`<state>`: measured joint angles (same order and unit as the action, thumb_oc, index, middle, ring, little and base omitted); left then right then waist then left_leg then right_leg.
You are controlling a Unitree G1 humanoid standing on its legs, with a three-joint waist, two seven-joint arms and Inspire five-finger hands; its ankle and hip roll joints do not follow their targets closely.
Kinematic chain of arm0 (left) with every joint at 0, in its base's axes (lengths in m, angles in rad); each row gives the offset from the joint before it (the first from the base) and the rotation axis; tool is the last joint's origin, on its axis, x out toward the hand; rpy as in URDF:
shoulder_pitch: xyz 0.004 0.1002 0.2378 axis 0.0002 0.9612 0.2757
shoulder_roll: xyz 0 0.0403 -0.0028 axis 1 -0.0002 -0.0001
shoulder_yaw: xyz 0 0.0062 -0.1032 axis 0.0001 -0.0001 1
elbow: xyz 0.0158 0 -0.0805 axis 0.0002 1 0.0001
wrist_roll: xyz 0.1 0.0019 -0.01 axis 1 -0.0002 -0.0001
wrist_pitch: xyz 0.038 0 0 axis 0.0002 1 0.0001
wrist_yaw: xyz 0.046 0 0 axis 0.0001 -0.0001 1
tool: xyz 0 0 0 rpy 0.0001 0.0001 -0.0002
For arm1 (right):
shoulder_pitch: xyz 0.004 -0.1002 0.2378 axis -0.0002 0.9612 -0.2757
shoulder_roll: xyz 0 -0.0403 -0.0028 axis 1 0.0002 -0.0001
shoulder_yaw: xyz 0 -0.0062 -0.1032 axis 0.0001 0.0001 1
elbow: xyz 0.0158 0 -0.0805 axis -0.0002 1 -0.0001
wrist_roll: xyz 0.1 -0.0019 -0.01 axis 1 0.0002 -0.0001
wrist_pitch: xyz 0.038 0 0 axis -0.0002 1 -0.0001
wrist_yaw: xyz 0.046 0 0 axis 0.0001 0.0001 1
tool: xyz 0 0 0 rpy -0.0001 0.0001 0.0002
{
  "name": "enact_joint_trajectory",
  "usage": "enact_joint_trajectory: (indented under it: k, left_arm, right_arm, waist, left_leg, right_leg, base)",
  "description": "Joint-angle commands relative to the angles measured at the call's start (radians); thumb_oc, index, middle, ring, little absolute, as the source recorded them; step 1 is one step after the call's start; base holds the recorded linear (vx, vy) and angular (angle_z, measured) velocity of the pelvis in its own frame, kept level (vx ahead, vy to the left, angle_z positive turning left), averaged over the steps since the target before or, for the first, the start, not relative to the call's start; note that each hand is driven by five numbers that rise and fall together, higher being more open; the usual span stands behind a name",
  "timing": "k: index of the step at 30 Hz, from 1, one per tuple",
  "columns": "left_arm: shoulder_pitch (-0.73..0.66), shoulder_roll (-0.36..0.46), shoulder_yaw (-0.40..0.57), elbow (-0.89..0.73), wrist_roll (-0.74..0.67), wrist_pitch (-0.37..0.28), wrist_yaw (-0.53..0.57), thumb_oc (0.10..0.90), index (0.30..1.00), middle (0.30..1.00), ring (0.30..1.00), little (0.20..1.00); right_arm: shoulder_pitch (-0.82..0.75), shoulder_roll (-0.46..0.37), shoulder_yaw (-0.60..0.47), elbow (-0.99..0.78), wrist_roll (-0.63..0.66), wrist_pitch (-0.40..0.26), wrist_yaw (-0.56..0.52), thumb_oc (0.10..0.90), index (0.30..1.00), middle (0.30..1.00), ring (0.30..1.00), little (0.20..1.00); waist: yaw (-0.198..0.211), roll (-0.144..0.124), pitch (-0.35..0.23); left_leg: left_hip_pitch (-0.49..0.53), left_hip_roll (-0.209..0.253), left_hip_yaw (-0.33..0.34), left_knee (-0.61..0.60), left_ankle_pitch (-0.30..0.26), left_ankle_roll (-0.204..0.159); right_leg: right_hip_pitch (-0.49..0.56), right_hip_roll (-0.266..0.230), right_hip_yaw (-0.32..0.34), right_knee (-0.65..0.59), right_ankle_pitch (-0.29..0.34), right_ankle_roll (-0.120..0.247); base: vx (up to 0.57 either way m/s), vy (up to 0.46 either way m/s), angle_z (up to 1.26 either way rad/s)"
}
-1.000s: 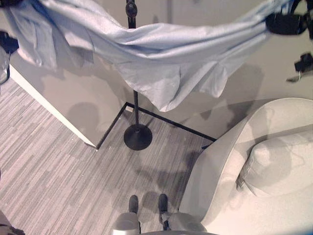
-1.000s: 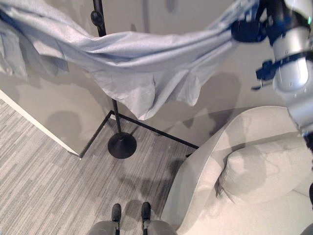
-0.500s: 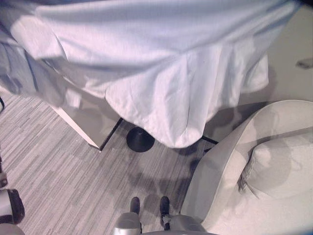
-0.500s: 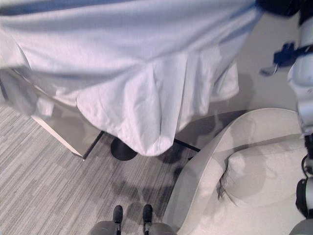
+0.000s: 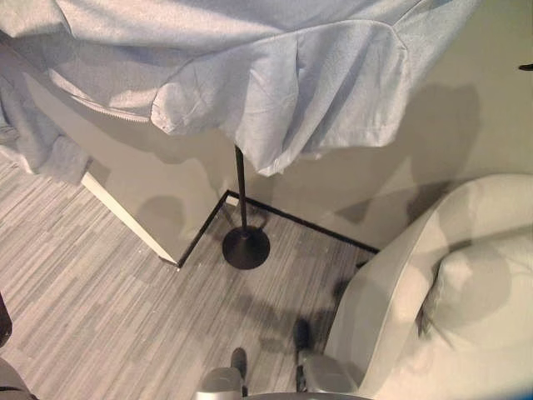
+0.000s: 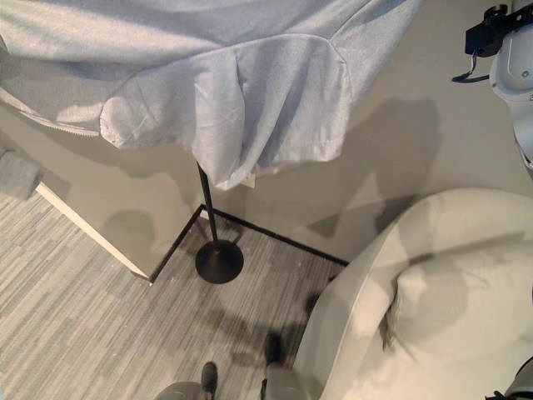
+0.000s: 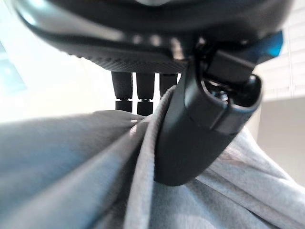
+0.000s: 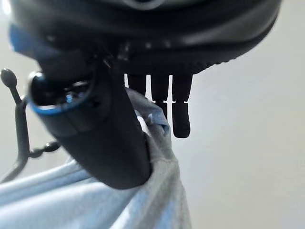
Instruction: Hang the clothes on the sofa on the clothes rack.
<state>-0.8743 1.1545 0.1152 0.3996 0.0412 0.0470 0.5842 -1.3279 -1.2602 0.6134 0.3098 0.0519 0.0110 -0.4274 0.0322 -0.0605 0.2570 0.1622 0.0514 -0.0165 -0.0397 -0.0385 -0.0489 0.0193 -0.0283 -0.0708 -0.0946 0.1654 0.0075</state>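
A light grey-blue garment (image 5: pixel 275 83) is stretched wide between my two raised hands, and it covers the top of the black clothes rack. The rack's pole (image 5: pixel 241 192) and round base (image 5: pixel 246 247) show below the cloth's hem. In the left wrist view my left hand (image 7: pixel 200 129) pinches a fold of the garment (image 7: pixel 71 162) between thumb and fingers. My right hand (image 8: pixel 105 143) pinches another edge of the cloth (image 8: pixel 162 191) the same way. Beside it stand the rack's hooks (image 8: pixel 19 119). One sleeve end (image 5: pixel 33 142) hangs down at the left.
A cream sofa (image 5: pixel 391 300) with a cushion (image 5: pixel 483 283) stands at the lower right, close to the rack's base. A beige wall corner (image 5: pixel 125 217) juts out at the left, over striped grey carpet (image 5: pixel 100 308).
The garment has gone up: half a second ago it hung low and hid the pole, now its hem sits higher and the pole shows beneath. The camera view has shifted slightly too.
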Motion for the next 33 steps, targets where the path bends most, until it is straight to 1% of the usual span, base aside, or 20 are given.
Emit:
enact_joint_trajectory:
  k: [1,3,4,5,6,7,8,9,10,11,12,16,21,23,25,28,29,30,32,33]
  left_arm:
    - [-0.089,0.08,-0.018,-0.08,0.007,-0.051,0.044,0.4,0.3,0.3,0.3,0.3]
    - [-0.122,0.092,-0.042,-0.072,-0.002,-0.054,0.05,0.4,0.3,0.3,0.3,0.3]
    - [-0.133,0.09,-0.047,-0.071,-0.008,-0.057,0.051,0.4,0.3,0.3,0.3,0.3]
    - [-0.144,0.088,-0.048,-0.063,-0.015,-0.057,0.055,0.4,0.3,0.3,0.3,0.3]
    - [-0.15,0.09,-0.052,-0.067,-0.018,-0.056,0.056,0.4,0.3,0.3,0.3,0.3]
    - [-0.156,0.089,-0.059,-0.066,-0.018,-0.055,0.056,0.4,0.3,0.3,0.3,0.3]
    - [-0.147,0.112,-0.088,-0.072,-0.009,-0.033,0.042,0.4,0.3,0.3,0.3,0.3]
    - [-0.155,0.12,-0.119,-0.072,-0.024,-0.038,0.035,0.4,0.3,0.3,0.3,0.3]
    - [-0.187,0.089,-0.108,-0.065,-0.027,-0.043,0.045,0.4,0.3,0.3,0.3,0.3]
    - [-0.206,0.054,-0.107,-0.077,-0.02,-0.054,0.043,0.4,0.3,0.3,0.3,0.3]
    - [-0.215,0.04,-0.106,-0.088,-0.011,-0.057,0.038,0.4,0.3,0.3,0.3,0.3]
    - [-0.26,0.034,-0.173,-0.051,0.0,-0.064,0.026,0.4,0.3,0.3,0.3,0.3]
    - [-0.257,0.056,-0.17,-0.042,-0.006,-0.071,0.038,0.4,0.3,0.3,0.3,0.3]
    - [-0.291,0.078,-0.209,-0.024,-0.009,-0.075,0.042,0.4,0.3,0.3,0.3,0.3]
    - [-0.359,0.089,-0.283,0.014,-0.012,-0.075,0.046,0.4,0.3,0.3,0.3,0.3]
    - [-0.436,0.089,-0.348,0.04,-0.022,-0.075,0.057,0.4,0.3,0.3,0.3,0.3]
    - [-0.437,0.089,-0.348,0.04,-0.022,-0.074,0.058,0.4,0.3,0.3,0.3,0.3]
    - [-0.385,0.076,-0.27,-0.023,-0.022,-0.08,0.07,0.4,0.3,0.3,0.3,0.3]
    - [-0.342,0.07,-0.224,-0.062,-0.016,-0.079,0.071,0.4,0.3,0.3,0.3,0.3]
    - [-0.291,0.062,-0.165,-0.12,-0.008,-0.081,0.07,0.4,0.3,0.3,0.3,0.3]
  right_arm:
    - [-0.18,-0.07,0.013,0.059,0.038,-0.011,-0.064,0.4,0.3,0.3,0.3,0.3]
    - [-0.231,-0.084,0.041,0.054,0.044,-0.014,-0.067,0.4,0.3,0.3,0.3,0.3]
    - [-0.239,-0.069,0.039,0.061,0.052,-0.01,-0.072,0.4,0.3,0.3,0.3,0.3]
    - [-0.231,-0.075,0.029,0.069,0.052,-0.008,-0.073,0.4,0.3,0.3,0.3,0.3]
    - [-0.226,-0.087,0.025,0.064,0.048,-0.009,-0.071,0.4,0.3,0.3,0.3,0.3]
    - [-0.218,-0.09,0.018,0.062,0.048,-0.009,-0.07,0.4,0.3,0.3,0.3,0.3]
    - [-0.198,-0.168,0.055,0.109,0.006,0.008,-0.091,0.4,0.3,0.3,0.3,0.3]
    - [-0.26,-0.16,0.051,0.129,-0.013,0.029,-0.077,0.4,0.3,0.3,0.3,0.3]
    - [-0.267,-0.129,0.063,0.101,-0.013,0.008,-0.063,0.4,0.3,0.3,0.3,0.3]
    - [-0.247,-0.107,0.038,0.083,0.012,0.003,-0.062,0.4,0.3,0.3,0.3,0.3]
    - [-0.227,-0.091,0.012,0.08,0.023,0.0,-0.071,0.4,0.3,0.3,0.3,0.3]
    - [-0.211,-0.05,0.03,0.096,0.033,-0.002,-0.063,0.4,0.3,0.3,0.3,0.3]
    - [-0.206,-0.039,-0.001,0.082,0.042,-0.01,-0.069,0.4,0.3,0.3,0.3,0.3]
    - [-0.234,-0.033,0.026,0.095,0.039,-0.011,-0.067,0.4,0.3,0.3,0.3,0.3]
    - [-0.294,-0.026,0.081,0.127,0.04,-0.013,-0.07,0.4,0.3,0.3,0.3,0.3]
    - [-0.337,-0.018,0.107,0.145,0.043,-0.017,-0.076,0.4,0.3,0.3,0.3,0.3]
    - [-0.337,-0.019,0.106,0.145,0.043,-0.017,-0.076,0.4,0.3,0.3,0.3,0.3]
    - [-0.29,-0.049,0.028,0.084,0.051,-0.031,-0.086,0.4,0.3,0.3,0.3,0.3]
    - [-0.237,-0.062,-0.025,0.046,0.053,-0.036,-0.084,0.4,0.3,0.3,0.3,0.3]
    - [-0.178,-0.073,-0.093,-0.008,0.06,-0.049,-0.086,0.4,0.3,0.3,0.3,0.3]
  waist:
    - [0.003,0.025,-0.119]
    - [0.017,-0.024,-0.081]
    - [0.024,-0.03,-0.067]
    - [0.023,-0.026,-0.058]
    - [0.023,-0.022,-0.061]
    - [0.026,-0.021,-0.065]
    - [0.033,-0.036,-0.062]
    - [0.045,-0.03,-0.086]
    - [0.043,-0.011,-0.092]
    - [0.032,0.013,-0.098]
    - [0.033,0.011,-0.11]
    - [0.036,0.002,-0.138]
    - [0.037,0.011,-0.146]
    - [0.037,0.01,-0.148]
    - [0.034,0.016,-0.142]
    - [0.034,0.016,-0.133]
    - [0.034,0.016,-0.132]
    - [0.035,0.017,-0.13]
    - [0.035,0.017,-0.134]
    - [0.034,0.016,-0.14]
  left_leg:
    - [0.075,0.055,0.022,0.021,0.106,0.044]
    - [-0.041,0.025,0.005,0.258,0.084,0.038]
    - [-0.077,0.02,0.011,0.305,0.074,0.033]
    - [-0.101,0.043,0.02,0.306,0.046,0.038]
    - [-0.114,0.065,0.028,0.261,0.03,0.045]
    - [-0.106,0.069,0.029,0.244,0.032,0.044]
    - [-0.154,0.089,0.038,0.115,0.032,0.049]
    - [-0.122,0.082,0.018,0.039,0.035,0.027]
    - [-0.092,0.083,0.01,-0.013,0.041,0.022]
    - [-0.076,0.084,0.02,-0.048,0.052,0.012]
    - [-0.075,0.082,0.025,-0.048,0.048,0.008]
    - [-0.064,0.036,0.051,-0.048,0.013,0.013]
    - [-0.049,0.016,0.054,-0.048,0.009,0.015]
    - [-0.045,0.016,0.06,-0.048,0.007,0.014]
    - [-0.043,0.014,0.061,-0.048,0.009,0.014]
    - [-0.039,0.014,0.061,-0.048,0.008,0.014]
    - [-0.039,0.014,0.061,-0.048,0.008,0.014]
    - [-0.034,0.016,0.063,-0.048,0.007,0.012]
    - [-0.031,0.017,0.063,-0.048,0.007,0.012]
    - [-0.028,0.018,0.066,-0.048,0.008,0.011]
  right_leg:
    - [0.006,-0.014,0.037,0.007,-0.111,0.033]
    - [0.039,-0.045,0.042,0.007,-0.094,0.025]
    - [0.057,-0.051,0.04,0.007,-0.102,0.025]
    - [0.067,-0.045,0.033,0.007,-0.12,0.03]
    - [0.076,-0.042,0.028,0.007,-0.129,0.031]
    - [0.076,-0.038,0.027,0.007,-0.131,0.03]
    - [0.099,-0.039,0.027,0.007,-0.126,0.029]
    - [0.099,-0.034,0.04,0.007,-0.132,0.027]
    - [0.09,-0.042,0.039,0.007,-0.135,0.016]
    - [0.089,-0.052,0.03,0.007,-0.131,0.007]
    - [0.088,-0.059,0.028,0.007,-0.131,0.006]
    - [0.074,-0.082,0.025,0.007,-0.135,0.007]
    - [0.071,-0.091,0.014,0.007,-0.131,0.017]
    - [0.077,-0.095,0.005,0.007,-0.137,0.019]
    - [0.081,-0.096,0.001,0.007,-0.138,0.022]
    - [0.083,-0.094,-0.001,0.007,-0.139,0.025]
    - [0.083,-0.094,-0.001,0.007,-0.139,0.025]
    - [0.087,-0.093,-0.001,0.007,-0.138,0.024]
    - [0.089,-0.093,-0.001,0.007,-0.137,0.024]
    - [0.09,-0.092,-0.001,0.007,-0.134,0.025]
  base:
    - [0.11,-0.198,0.11]
    - [0.02,-0.228,0.1]
    - [0.01,-0.151,0.12]
    - [0.07,-0.068,0.02]
    - [0.07,-0.004,0.01]
    - [0.14,0.027,0.09]
    - [0.22,0.066,0.15]
    - [0.26,0.133,0.23]
    - [0.23,0.192,0.07]
    - [0.14,0.188,-0.06]
    - [0.09,0.184,-0.35]
    - [0.07,0.143,-0.29]
    - [0.07,0.054,0.11]
    - [0.04,0.009,0.05]
    - [0.03,-0.006,-0.05]
    - [0.02,-0.012,-0.06]
    - [0.02,-0.007,-0.07]
    - [0.01,-0.004,-0.05]
    - [0.02,-0.005,-0.09]
    - [0.01,-0.001,-0.11]
